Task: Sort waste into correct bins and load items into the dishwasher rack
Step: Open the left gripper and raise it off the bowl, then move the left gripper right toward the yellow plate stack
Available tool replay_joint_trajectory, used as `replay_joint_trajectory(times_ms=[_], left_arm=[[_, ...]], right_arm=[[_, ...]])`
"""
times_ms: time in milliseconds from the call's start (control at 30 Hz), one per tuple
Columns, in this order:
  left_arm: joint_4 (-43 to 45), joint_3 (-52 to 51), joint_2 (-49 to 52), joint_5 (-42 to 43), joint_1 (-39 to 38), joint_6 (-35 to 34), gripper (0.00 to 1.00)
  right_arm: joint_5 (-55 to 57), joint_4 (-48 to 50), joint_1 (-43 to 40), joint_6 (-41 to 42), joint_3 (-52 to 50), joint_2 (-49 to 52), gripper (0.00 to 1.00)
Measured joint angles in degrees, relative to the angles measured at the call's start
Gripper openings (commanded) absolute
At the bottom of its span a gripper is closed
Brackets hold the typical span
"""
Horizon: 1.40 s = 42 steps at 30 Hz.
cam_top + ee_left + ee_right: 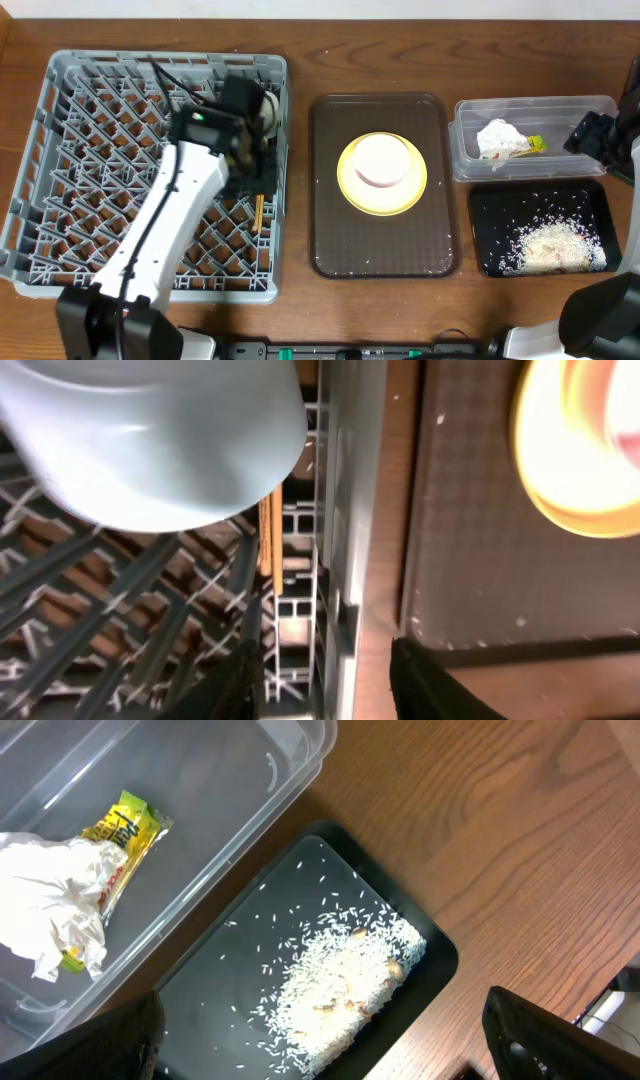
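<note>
Rack is occupied at its right edge by the blue bowl and a chopstick, beside the left end effector, part open and empty. Right of the rack the plate is seen on a tray; farther right, the right end effector is spread empty by the clear tub.

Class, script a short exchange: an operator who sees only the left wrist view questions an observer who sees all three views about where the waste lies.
Operator: Where is the crumpled napkin?
Observer: It lies in the clear tub, against the snack packet.
Operator: And the rice scraps?
Observer: They are heaped in the black tray, which sits right beside the tub.
</note>
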Motion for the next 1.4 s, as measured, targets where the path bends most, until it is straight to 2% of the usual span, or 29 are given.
replay_joint_trajectory(times_ms=[333, 533, 633, 1000, 1400], left_arm=[[13.1, -10.6, 0.2, -2.2, -3.9, -1.8, 0.43], [16.9, -14.1, 0.3, -2.4, -4.4, -2.2, 0.26], [17.8, -14.2, 0.3, -2.4, -4.4, -2.2, 0.21], [18.8, -14.2, 0.3, -2.0, -4.9, -3.2, 0.21], [20.5, -14.7, 0.3, -7.0, -8.7, -3.5, 0.19]], right_arm=[[0.0, 0.0, 0.0, 0.0, 0.0, 0.0, 0.99], [0.0, 0.0, 0.0, 0.0, 0.0, 0.0, 0.99], [0.0, 0.0, 0.0, 0.0, 0.0, 0.0, 0.99], [0.0, 0.0, 0.0, 0.0, 0.0, 0.0, 0.99], [0.0, 0.0, 0.0, 0.0, 0.0, 0.0, 0.99]])
